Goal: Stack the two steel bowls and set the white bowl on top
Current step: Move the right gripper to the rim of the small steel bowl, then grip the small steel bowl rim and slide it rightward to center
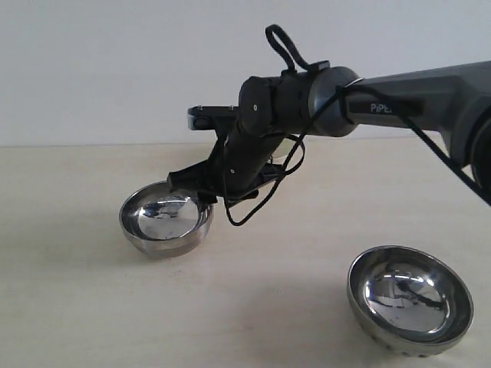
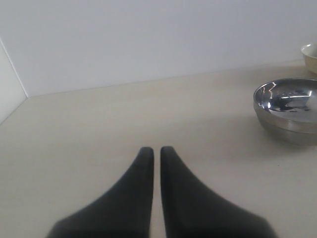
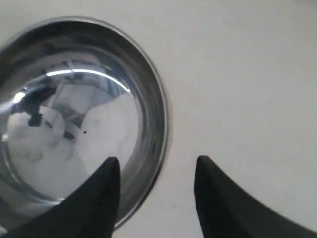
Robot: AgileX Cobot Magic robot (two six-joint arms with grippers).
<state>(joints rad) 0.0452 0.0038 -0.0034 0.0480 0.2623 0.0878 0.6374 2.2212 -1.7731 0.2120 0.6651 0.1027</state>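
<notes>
The right gripper (image 3: 156,159) is partly open and holds nothing. Its two black fingers (image 3: 99,198) straddle the rim of the shiny, round, mirror-like left steel bowl (image 1: 166,222). One finger hangs over the bowl's polished inside and the other sits outside the wall, over the pale beige tabletop (image 1: 253,307). The rim passes through the gap between them. Whether either finger touches the metal cannot be told.

In the exterior view the dark grey right arm (image 1: 399,103) reaches across from the right side and angles down to this bowl's far right edge. A loose black cable (image 1: 261,192) droops beside the wrist, just to the right of the bowl. The bowl stands upright on the tabletop with nothing in it.

The second shiny, round right steel bowl (image 1: 410,299) stands upright, well apart from the left steel bowl, to its right and nearer the camera. Nothing touches it.

The left gripper (image 2: 156,148) has its two black fingers drawn together with only a thin slit between them, and it grips nothing. It hangs over bare tabletop.

In the left wrist view a steel bowl appears off to one side, clear of those fingers, though which of the two it is cannot be told. The small cream-white ceramic bowl (image 2: 311,57) shows only as a slice of rim at the picture's edge, standing apart from that bowl on its far side.
</notes>
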